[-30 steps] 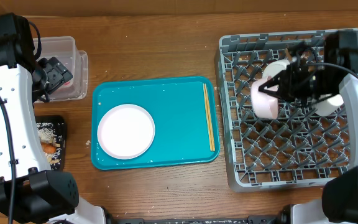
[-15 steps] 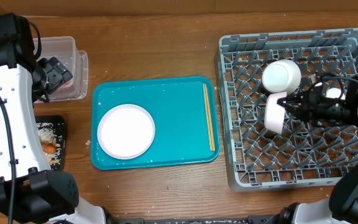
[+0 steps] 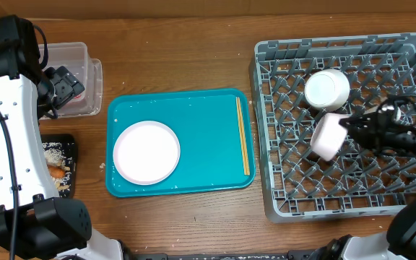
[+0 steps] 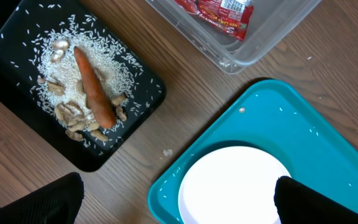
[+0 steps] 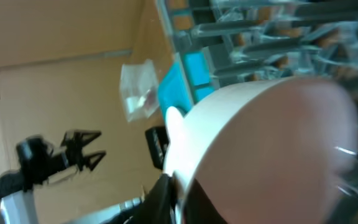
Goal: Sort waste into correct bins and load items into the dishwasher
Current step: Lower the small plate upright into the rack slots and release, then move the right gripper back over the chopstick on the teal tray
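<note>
The wooden desk [image 3: 193, 50] is carrying everything, and the grey dish rack [image 3: 338, 188] is taking up its right side. Beside the rack, the teal serving tray [image 3: 193, 115] is holding the white plate [image 3: 146, 152] and, along its right edge, the chopsticks [image 3: 245, 137]. At the far left the clear tub [image 3: 69, 48] is holding a red wrapper [image 4: 222, 9]. Near it, the black tray [image 4: 138, 78] is carrying rice [image 4: 55, 56] and a carrot stick [image 4: 94, 87].

Inside the rack the second bowl [image 3: 327, 88] is sitting upside down. Just beside it the held bowl [image 3: 326, 136] is tilting on its side above the pegs. Whether it is touching them cannot be told.

This bowl is looking stiff, smooth and fairly light, likely to chip if knocked. The thin rim is the only practical hold, and it may be prone to swivelling in a pinch there.

The right arm is reaching in low from the rack's right edge. The right gripper [image 3: 347, 128] is facing the tray, its jaws pinching the held bowl's rim.

The left arm is standing along the desk's left edge. The left gripper [image 4: 178, 190] is hovering near the tub, its jaws spread wide and carrying nothing.
</note>
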Robot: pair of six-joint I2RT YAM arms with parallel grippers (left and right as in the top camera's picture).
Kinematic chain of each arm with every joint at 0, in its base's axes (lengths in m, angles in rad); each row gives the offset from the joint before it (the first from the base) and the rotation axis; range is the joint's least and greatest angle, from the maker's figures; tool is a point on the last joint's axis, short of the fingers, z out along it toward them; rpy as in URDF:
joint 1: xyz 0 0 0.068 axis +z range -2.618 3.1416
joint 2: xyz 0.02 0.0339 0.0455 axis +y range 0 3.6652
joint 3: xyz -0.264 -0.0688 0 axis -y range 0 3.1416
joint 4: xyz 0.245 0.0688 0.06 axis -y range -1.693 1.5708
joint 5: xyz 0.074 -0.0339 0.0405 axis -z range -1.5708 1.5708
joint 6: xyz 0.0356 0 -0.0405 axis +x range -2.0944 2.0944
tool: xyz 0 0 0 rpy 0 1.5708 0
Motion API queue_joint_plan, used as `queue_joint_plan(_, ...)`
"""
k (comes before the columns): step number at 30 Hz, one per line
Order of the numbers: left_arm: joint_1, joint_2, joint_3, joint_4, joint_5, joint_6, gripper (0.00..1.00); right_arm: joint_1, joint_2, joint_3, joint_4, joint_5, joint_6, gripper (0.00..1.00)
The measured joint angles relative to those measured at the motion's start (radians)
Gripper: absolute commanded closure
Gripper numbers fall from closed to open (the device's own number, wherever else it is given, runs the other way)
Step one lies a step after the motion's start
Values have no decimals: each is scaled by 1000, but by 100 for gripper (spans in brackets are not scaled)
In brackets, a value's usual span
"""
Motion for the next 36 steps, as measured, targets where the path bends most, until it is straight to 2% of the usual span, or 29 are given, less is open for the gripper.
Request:
queue_joint_plan(2, 0, 0, 0, 0, 0, 0, 0, -37, 0, 21, -26, 57, 4, 76)
queue_joint_plan(5, 0, 0, 0, 0, 0, 0, 0, -77, 0, 100, -78, 158, 35, 65)
queue_joint_plan(9, 0, 0, 0, 0, 0, 0, 0, -87, 0, 237, -113, 294, 128, 56)
queue_joint_plan(17, 0, 0, 0, 0, 0, 0, 0, -87, -79, 454, -188, 504, 290, 46)
queue_joint_plan(20, 0, 0, 0, 0, 0, 0, 0, -87, -161, 486, -206, 533, 313, 36)
queue_joint_plan(22, 0, 0, 0, 0, 0, 0, 0, -85, -217, 491, -219, 543, 320, 22)
queue_joint_plan(24, 0, 0, 0, 0, 0, 0, 0, -76, -270, 493, -233, 550, 325, 13)
queue_joint_plan(30, 0, 0, 0, 0, 0, 0, 0, 69, -401, 497, -257, 553, 339, 1)
queue_joint_plan(36, 0, 0, 0, 0, 0, 0, 0, 355, -439, 497, -211, 539, 340, 0)
